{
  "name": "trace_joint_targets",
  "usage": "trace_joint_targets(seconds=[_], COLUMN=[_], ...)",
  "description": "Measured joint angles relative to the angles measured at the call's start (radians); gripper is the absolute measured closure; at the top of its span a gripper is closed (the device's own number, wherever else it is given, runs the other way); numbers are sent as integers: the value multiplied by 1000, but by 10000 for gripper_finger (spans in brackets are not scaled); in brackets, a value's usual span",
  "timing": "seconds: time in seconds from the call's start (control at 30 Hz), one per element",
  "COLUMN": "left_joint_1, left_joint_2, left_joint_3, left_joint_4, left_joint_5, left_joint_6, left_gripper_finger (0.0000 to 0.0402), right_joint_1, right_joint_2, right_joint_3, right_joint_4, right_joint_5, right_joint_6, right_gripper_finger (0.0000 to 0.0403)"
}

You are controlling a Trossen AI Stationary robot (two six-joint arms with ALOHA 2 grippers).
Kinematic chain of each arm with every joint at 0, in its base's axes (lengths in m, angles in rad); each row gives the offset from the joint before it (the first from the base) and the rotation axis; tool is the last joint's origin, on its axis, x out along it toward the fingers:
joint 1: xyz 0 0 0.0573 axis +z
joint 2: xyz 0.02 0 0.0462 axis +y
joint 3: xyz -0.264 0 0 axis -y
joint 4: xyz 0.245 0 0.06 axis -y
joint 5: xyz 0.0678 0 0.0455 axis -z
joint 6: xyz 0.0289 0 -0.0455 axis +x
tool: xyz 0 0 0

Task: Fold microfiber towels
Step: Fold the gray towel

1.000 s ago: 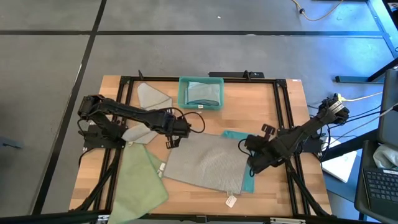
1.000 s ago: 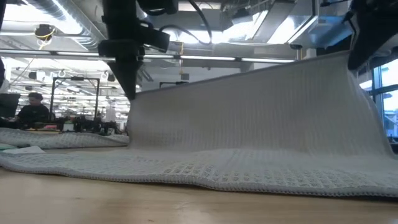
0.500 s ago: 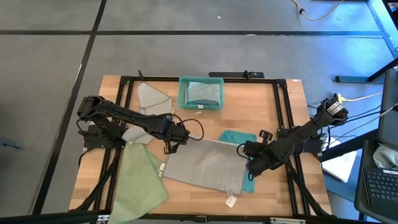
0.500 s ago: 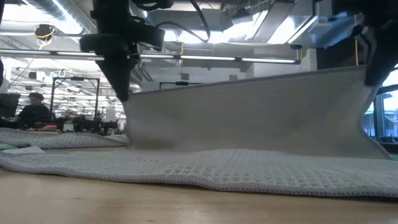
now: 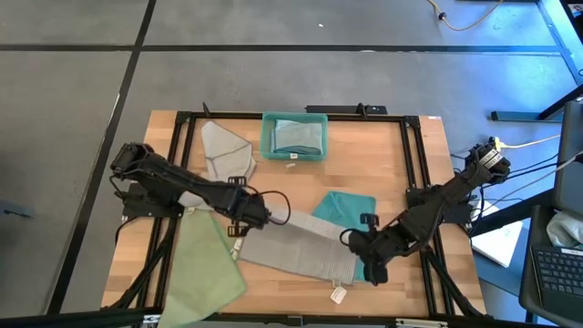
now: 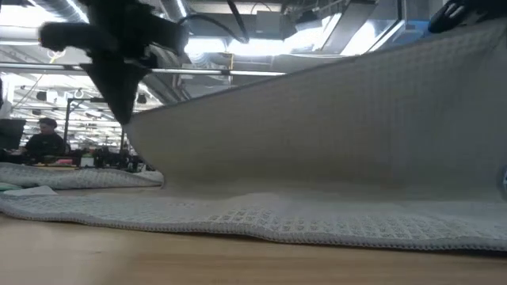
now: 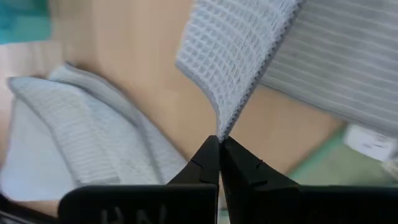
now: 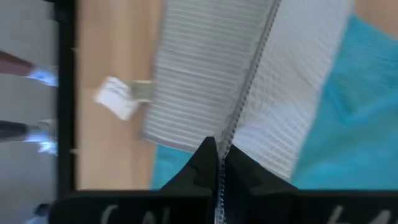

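While pinched shut, both jaws grip grey towel [image 5: 301,251] edge: left gripper [image 5: 244,221] at one corner, right gripper [image 5: 361,248] at other. Held edge lifted over towel's table-lying half, near front. Teal towel [image 5: 346,208] partly covered beneath.

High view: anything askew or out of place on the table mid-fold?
Mostly normal. The grey towel is held at two corners by the left pincer and right pincer, both shut on it. One oddity: the pale green towel lies crumpled and hangs past the table's front edge.
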Motion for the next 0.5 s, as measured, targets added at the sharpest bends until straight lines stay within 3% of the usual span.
trace_joint_targets(seconds=[0.5], left_joint_1=[-226], left_joint_2=[0], left_joint_3=[0], left_joint_4=[72], left_joint_5=[46], left_joint_6=[-264], left_gripper_finger=[401], right_joint_1=[58], right_joint_2=[0], right_joint_3=[-29], right_joint_4=[196], right_joint_5=[-100], right_joint_6=[-1], right_gripper_finger=[392])
